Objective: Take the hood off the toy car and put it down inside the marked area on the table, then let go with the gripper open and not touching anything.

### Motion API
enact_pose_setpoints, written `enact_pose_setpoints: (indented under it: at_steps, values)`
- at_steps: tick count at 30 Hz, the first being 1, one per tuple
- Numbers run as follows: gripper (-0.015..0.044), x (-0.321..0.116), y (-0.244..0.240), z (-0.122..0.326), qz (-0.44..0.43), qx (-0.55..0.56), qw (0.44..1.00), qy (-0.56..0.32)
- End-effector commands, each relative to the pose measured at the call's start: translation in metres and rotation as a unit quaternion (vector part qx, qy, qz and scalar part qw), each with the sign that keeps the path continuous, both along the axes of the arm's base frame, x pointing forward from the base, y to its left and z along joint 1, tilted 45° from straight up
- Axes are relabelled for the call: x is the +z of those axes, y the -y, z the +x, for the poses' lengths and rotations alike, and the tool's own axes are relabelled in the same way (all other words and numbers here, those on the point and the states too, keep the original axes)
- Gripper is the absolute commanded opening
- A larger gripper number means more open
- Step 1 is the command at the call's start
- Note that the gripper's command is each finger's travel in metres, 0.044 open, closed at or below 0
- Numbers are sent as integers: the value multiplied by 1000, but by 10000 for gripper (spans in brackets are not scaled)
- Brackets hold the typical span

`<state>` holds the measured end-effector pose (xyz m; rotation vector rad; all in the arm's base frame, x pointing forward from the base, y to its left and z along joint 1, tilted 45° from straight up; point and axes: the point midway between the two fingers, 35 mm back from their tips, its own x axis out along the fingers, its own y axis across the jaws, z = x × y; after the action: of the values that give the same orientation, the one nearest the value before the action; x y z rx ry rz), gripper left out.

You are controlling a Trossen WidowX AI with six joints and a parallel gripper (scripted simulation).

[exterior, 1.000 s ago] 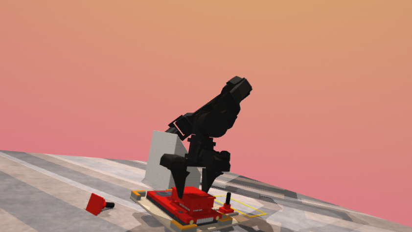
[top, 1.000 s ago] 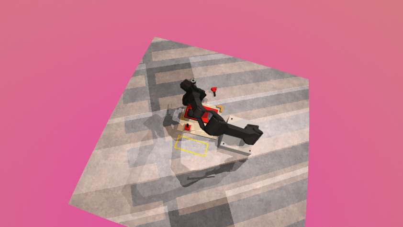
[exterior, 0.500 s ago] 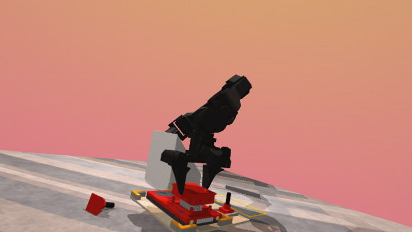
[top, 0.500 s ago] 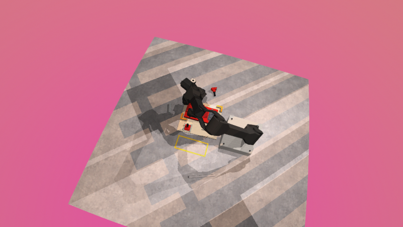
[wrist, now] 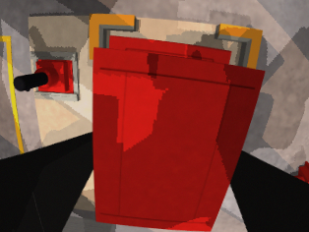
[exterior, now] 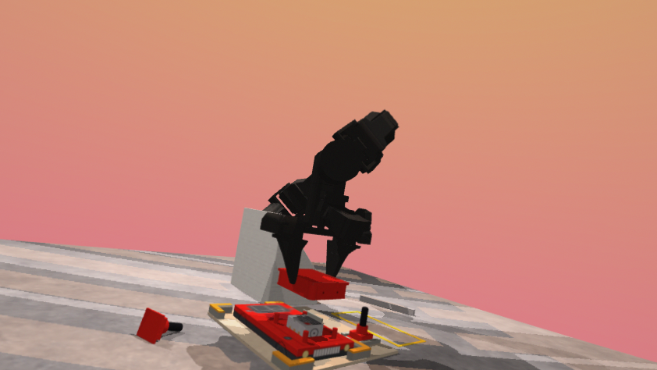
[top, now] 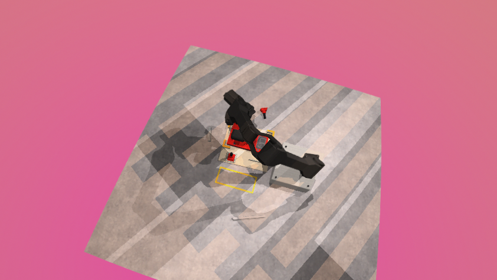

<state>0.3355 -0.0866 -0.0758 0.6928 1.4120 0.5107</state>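
Observation:
My gripper (exterior: pixel 314 278) (wrist: pixel 165 147) is shut on the red hood (exterior: pixel 317 287) (wrist: pixel 169 118), one finger on each long side. The hood hangs above the toy car, clear of it and slightly tilted in the exterior view. The red car (top: pixel 245 145) (exterior: pixel 266 327) sits on its board with its grey engine (exterior: pixel 304 325) exposed. The yellow outline of the marked area (top: pixel 234 187) (exterior: pixel 411 343) (wrist: pixel 11 74) lies on the table beside the board. In the top view the arm hides the fingers and the hood.
A red block with an upright black handle (top: pixel 231 157) (exterior: pixel 361 332) (wrist: pixel 54 76) stands on the board between car and outline. A similar red piece (top: pixel 264 110) (exterior: pixel 154 326) lies on the car's other side. Orange corner brackets (exterior: pixel 292 361) (wrist: pixel 110 22) surround the car. A thin bar (top: pixel 248 217) lies beyond the outline.

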Motion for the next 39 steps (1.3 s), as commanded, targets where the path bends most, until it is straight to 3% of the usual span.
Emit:
enact_pose_setpoints:
  at_steps: [1, 39]
  values:
    - [0, 8, 8, -1, -4, 3, 1000, 2]
    - [0, 105, -91, 5, -9, 0, 1000, 0]
